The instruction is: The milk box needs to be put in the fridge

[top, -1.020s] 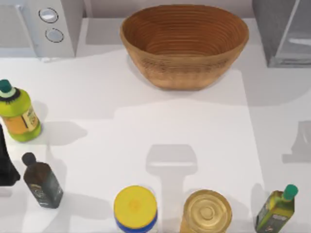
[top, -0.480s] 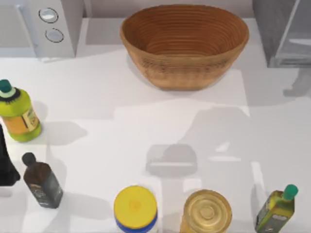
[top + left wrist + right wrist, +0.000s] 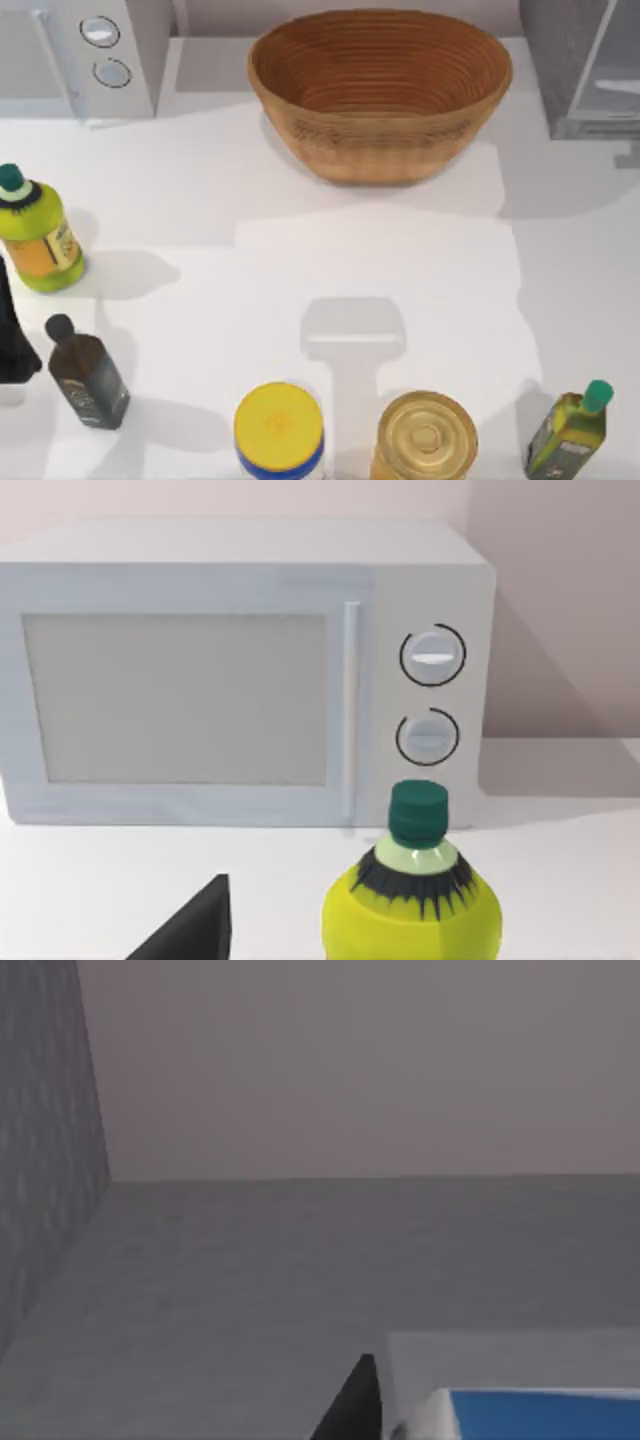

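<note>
From above, the white table [image 3: 300, 260] carries a wicker bowl [image 3: 380, 90] at the back, a light-grey microwave [image 3: 80, 55] with two round knobs at the back left corner, and the dark-grey fridge [image 3: 585, 65] at the back right corner, cut off by the frame so that little more than its side wall and pale door panel can be seen. Along the left edge stand a yellow-green bottle [image 3: 35, 235] and a dark bottle [image 3: 88, 375]; a dark shape at that edge, just beside the dark bottle, is the left arm [image 3: 12, 345], parked there, and its fingers cannot be made out. Along the front edge stand a yellow-lidded jar [image 3: 280, 430], a gold-lidded jar [image 3: 425, 435] and a green oil bottle [image 3: 570, 430], all partly cropped. In the left wrist view the microwave [image 3: 250, 670] fills the background, the yellow-green bottle [image 3: 412, 900] stands in front of it with its lower body cut off, and a black wedge of the left gripper [image 3: 190, 932] pokes in at the edge; whether it is spread or pressed together cannot be told. In the right wrist view grey inner surfaces, one wall and a floor, surround the camera. The blue top of the milk box [image 3: 545, 1415] lies at the edge, mostly cropped, with one black finger [image 3: 352, 1405] of the right gripper just beside it; whether that finger pinches the carton cannot be told.
</note>
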Controlling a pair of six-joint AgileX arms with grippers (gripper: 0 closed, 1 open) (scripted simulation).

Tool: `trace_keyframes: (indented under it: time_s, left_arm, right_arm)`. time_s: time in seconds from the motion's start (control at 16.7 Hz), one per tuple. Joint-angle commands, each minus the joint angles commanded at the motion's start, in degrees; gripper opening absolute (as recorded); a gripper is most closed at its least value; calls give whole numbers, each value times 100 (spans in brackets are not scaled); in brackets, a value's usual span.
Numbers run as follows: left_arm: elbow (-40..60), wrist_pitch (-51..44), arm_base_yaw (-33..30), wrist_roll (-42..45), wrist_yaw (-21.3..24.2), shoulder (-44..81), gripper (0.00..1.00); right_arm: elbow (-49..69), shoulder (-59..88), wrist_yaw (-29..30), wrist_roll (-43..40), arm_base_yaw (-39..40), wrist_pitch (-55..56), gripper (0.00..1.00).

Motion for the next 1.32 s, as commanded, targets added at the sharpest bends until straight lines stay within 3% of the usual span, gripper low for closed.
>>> trace_keyframes:
  time_s: [0.24, 0.72, 1.32]
  left_arm:
    - [0, 0, 0, 0, 0, 0, 100]
    - [0, 0, 0, 0, 0, 0, 100]
    - [0, 0, 0, 0, 0, 0, 100]
  right_arm:
    - [398, 651, -129, -21, -77, 482, 0]
    - [546, 822, -106, -18, -31, 322, 0]
    - [3364, 1964, 175, -6, 149, -1198, 0]
